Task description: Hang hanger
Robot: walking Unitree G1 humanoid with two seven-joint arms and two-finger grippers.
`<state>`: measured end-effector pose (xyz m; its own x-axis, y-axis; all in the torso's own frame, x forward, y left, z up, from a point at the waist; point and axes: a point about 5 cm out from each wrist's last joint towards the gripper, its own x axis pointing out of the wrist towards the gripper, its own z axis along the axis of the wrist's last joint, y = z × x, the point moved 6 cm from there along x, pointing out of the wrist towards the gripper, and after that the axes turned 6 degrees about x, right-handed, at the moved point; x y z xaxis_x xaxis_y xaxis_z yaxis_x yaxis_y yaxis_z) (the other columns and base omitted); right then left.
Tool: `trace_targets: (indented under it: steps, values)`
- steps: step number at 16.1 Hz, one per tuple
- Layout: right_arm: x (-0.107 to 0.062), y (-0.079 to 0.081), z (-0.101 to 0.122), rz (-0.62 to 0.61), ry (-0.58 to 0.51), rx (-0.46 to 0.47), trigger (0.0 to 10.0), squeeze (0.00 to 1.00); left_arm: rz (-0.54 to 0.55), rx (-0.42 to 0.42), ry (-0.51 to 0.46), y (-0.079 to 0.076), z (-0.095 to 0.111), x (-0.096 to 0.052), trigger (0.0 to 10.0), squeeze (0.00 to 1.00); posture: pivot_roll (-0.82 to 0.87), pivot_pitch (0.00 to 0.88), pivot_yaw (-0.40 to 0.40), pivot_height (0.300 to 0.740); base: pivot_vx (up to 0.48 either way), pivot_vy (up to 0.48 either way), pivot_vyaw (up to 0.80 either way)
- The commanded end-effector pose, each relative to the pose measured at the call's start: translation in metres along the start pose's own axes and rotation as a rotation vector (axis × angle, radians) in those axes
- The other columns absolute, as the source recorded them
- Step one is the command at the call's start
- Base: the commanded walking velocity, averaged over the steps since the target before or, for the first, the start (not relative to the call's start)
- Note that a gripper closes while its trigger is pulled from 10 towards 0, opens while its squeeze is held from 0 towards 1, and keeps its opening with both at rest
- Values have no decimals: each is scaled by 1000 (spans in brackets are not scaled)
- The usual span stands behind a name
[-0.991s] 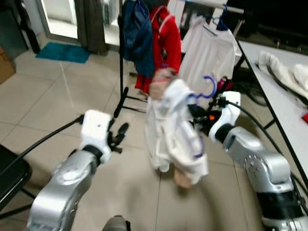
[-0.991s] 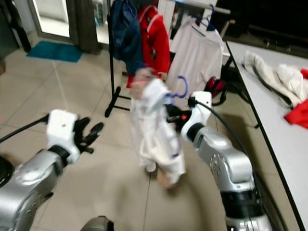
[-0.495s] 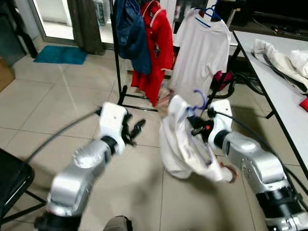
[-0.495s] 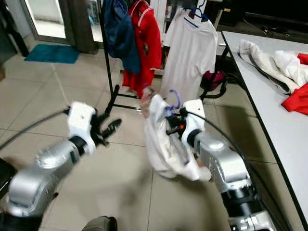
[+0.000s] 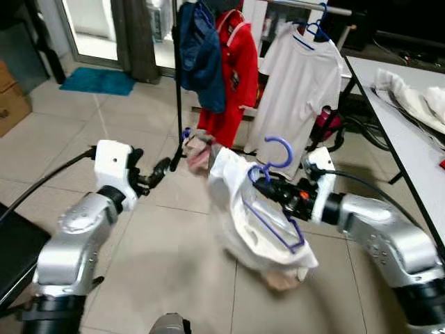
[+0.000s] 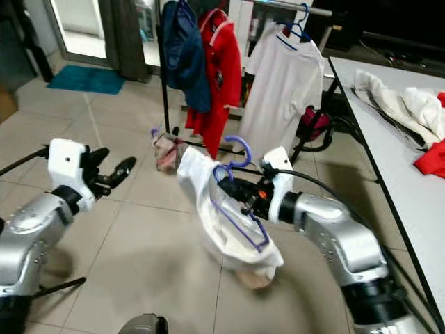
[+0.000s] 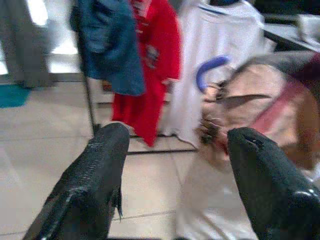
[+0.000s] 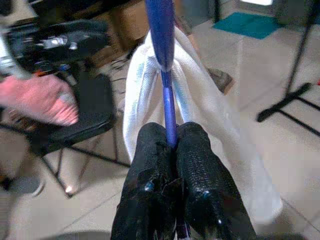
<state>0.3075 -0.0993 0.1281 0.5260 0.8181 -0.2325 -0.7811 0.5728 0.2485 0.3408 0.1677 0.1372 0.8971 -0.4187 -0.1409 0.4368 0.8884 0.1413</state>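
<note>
- The right hand [image 5: 263, 186] is pinching shut on the purple plastic hanger [image 5: 272, 202] carrying a white cloth garment [image 5: 259, 226], well short of the black clothes rack [image 5: 178, 83].
- The left hand [image 5: 157, 174] is spreading open, empty.
- The draped garment is looking liable to slide off if swung.

We see a glossy blue plastic hanger [image 5: 276, 182] of thin smooth rod, carrying a soft white cloth garment [image 5: 245, 223] with a fine woven look and pinkish cloth trim. The right hand [image 8: 172, 150] has black fingers with a finely pebbled, slightly shiny rubbery skin, pressed together on the hanger's rod; the left hand [image 7: 172, 172] has the same textured black fingers, spread apart. Both arms are brushed silver metal with glossy white plastic wrist housings. At twelve o'clock a thin matt black metal clothes rack [image 5: 176, 104] holds a matt navy cloth garment [image 5: 202, 56], a red cloth jacket [image 5: 236, 69] and a white cotton T-shirt [image 5: 300, 87]. The beige tiled floor [image 5: 62, 139] is smooth with a faint sheen. At two o'clock the pale grey worktop [image 5: 410, 139] looks smooth and matt.
</note>
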Motion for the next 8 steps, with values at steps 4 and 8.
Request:
trace_targets:
  steps: [4, 8]
  values:
    - [-6, 6, 8, 45, -39, -10, 10000, 0, -168, 34, -11, -25, 4, 16, 10000, 0, 61, 0, -19, 740, 0, 0, 0]
    - [-6, 13, 12, 83, -58, -10, 10000, 0, -198, 47, 6, -36, -3, 28, 10000, 0, 55, 0, -18, 740, 0, 0, 0]
